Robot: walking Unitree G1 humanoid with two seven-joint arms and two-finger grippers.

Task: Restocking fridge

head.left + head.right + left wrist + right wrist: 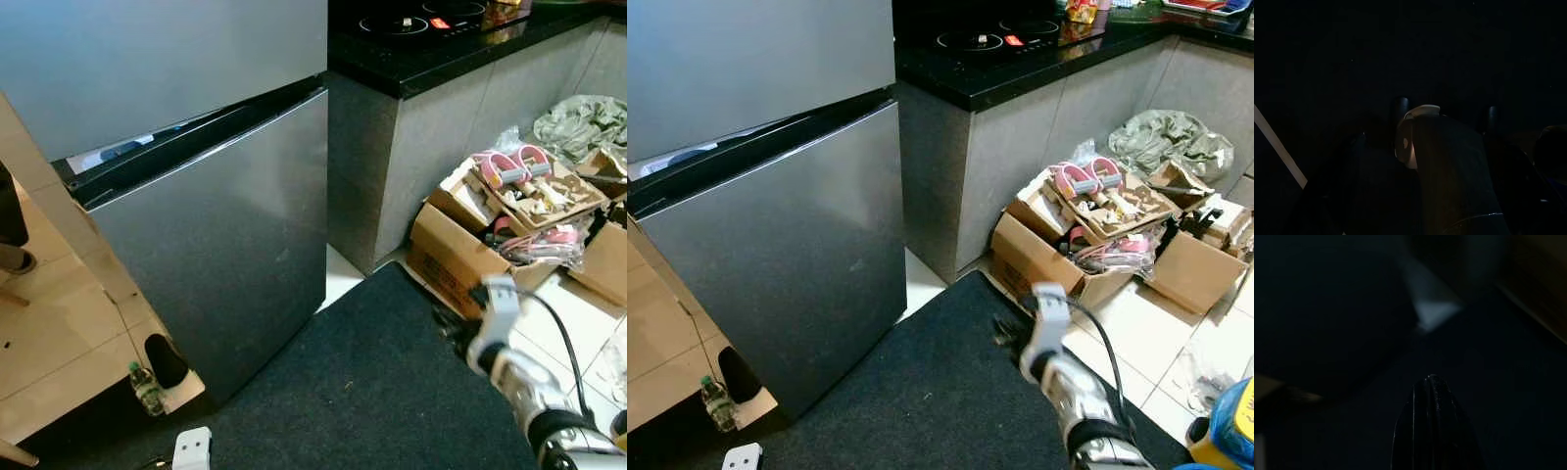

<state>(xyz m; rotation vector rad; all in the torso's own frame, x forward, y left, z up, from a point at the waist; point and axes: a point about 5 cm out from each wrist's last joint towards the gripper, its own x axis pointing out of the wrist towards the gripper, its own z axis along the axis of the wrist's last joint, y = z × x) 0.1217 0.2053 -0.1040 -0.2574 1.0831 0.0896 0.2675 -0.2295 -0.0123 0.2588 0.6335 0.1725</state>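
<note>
The grey two-door fridge [216, 245] stands ahead on the left, its lower door ajar with a dark gap above it. Low at its front left corner is a small clear bottle with a green cap [147, 389], a black object [167, 360] beside it. In the dark left wrist view a dark bottle with a pale rim [1420, 127] fills the space between the fingers. My right gripper [451, 328] hovers over the mat's right edge, its fingers [1430, 426] pressed together and empty.
A black mat [353, 392] covers the floor before the fridge. A tiled counter [441, 127] with a black hob stands to the right. Open cardboard boxes [460, 255] full of clutter and a green cloth [578, 122] crowd the floor at right.
</note>
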